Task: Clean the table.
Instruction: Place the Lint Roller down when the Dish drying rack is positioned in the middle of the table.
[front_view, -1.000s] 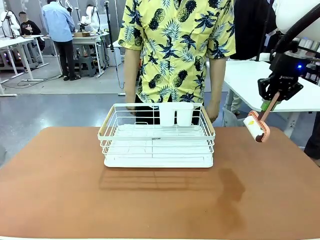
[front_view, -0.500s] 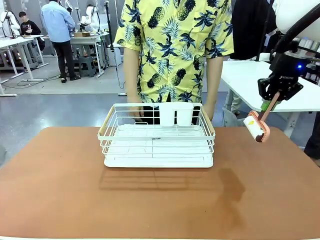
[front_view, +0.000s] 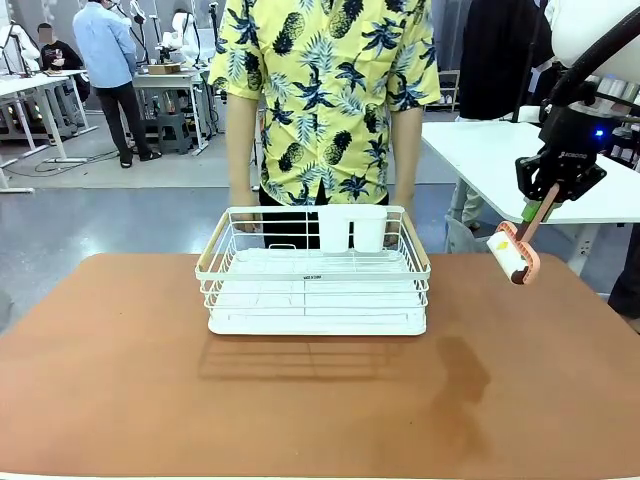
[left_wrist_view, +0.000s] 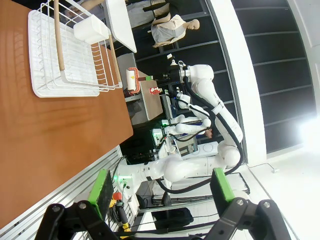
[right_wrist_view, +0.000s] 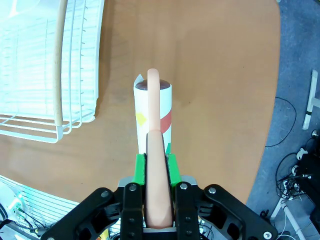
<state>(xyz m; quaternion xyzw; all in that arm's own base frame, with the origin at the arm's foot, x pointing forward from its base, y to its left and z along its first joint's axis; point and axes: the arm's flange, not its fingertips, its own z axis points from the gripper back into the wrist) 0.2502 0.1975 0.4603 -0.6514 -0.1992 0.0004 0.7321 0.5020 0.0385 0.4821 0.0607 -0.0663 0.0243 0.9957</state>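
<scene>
Table-cleaning station: roller lifted, wiping done.

Left to right: left gripper (left_wrist_view: 160, 192), jaws apart, nothing between them, hanging off the table's side; the table (front_view: 120, 380), reddish-brown, spanning the foreground; white wire rack (front_view: 314, 272) at mid-table with a person's hands at its far rim; faint dark patch (front_view: 462, 372) on the top, right of the rack; right gripper (front_view: 543, 203), jaws clamped on the pink handle of a lint roller (front_view: 513, 255), held above the table's right end. Judged progress: tool in hand, surface rolled clean, rack in place.
</scene>
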